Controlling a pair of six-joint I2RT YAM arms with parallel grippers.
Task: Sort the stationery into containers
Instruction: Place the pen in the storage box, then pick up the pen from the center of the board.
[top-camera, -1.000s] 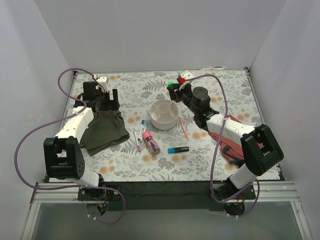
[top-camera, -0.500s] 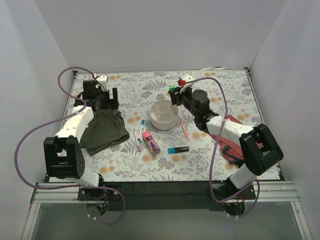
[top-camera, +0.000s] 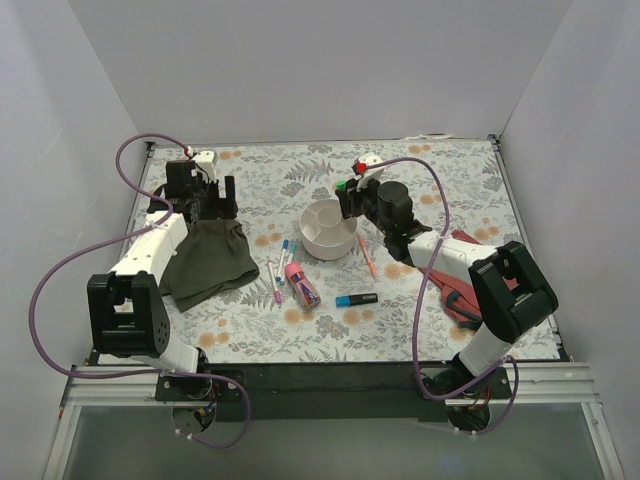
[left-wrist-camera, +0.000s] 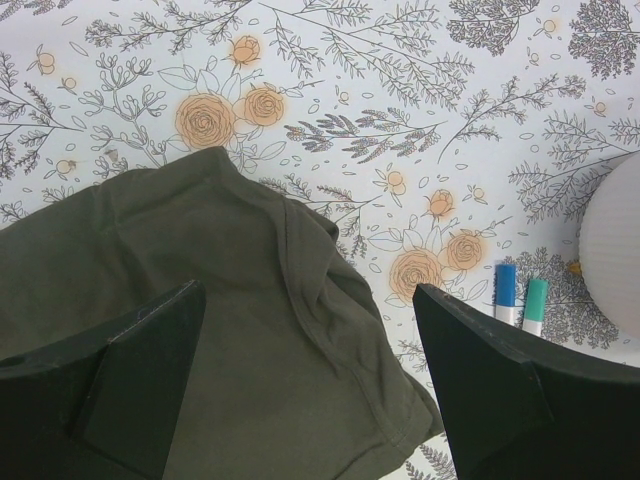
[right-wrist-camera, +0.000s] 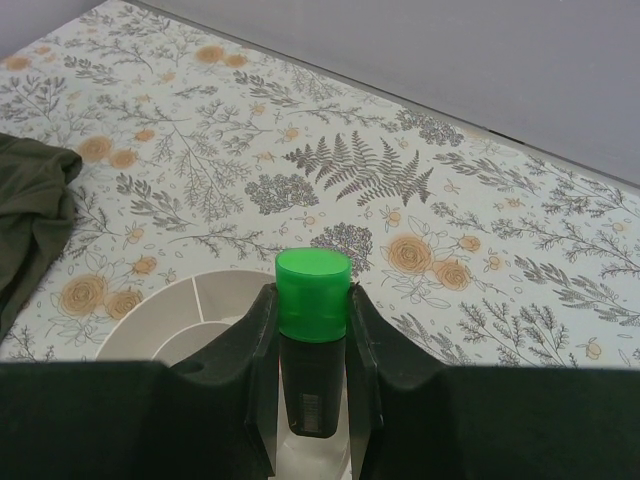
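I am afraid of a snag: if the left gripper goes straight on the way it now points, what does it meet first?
Probably the olive cloth: in the wrist view it fills the gap ahead of the left gripper, whose jaws stand open. The depth is unclear.

The top camera sits high above and behind the near edge, looking down over the whole floral-printed desk (top-camera: 270, 190). The left wrist camera looks steeply down from close behind the left claw (left-wrist-camera: 310, 295) onto the dark olive cloth (left-wrist-camera: 200, 330), with the round off-white divided bowl (left-wrist-camera: 615, 250) at its right edge. The right wrist camera, low behind the right claw (right-wrist-camera: 312, 300), faces the grey far wall (right-wrist-camera: 450, 60) across that bowl, the cloth at its left.
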